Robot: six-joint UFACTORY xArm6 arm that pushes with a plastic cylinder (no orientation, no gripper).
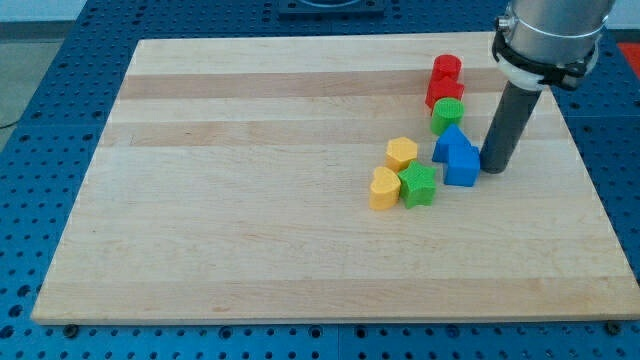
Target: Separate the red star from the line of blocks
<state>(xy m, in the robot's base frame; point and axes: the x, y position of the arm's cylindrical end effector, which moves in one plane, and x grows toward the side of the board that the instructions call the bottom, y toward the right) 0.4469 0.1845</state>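
The red star [443,94] lies in the upper right part of the wooden board [250,180], second from the top in a short line of blocks that runs downward. Its shape is partly covered by its neighbours, so the points of the star are hard to make out. Directly above it, and touching it, stands a red block [446,69] that looks like a short cylinder. Just below the star, also touching it, is a round green block [447,113]. Under the green one come two blue blocks pressed together: a blue triangle-like block [449,140] and then a blue block [462,165] with a pointed top, whose exact shape I cannot tell. To the view's left of the blue pair there is a second small group: a yellow hexagon [402,153], below it a yellow heart [383,188], and beside the heart, touching it, a green star [418,185]. My tip [494,168] rests on the board just at the view's right of the lower blue block, very near or touching its side, and well below the red star. The arm carries only this dark rod, so there is no pincer that could be wide, narrow or holding something. Around the board is a blue perforated table [60,60].
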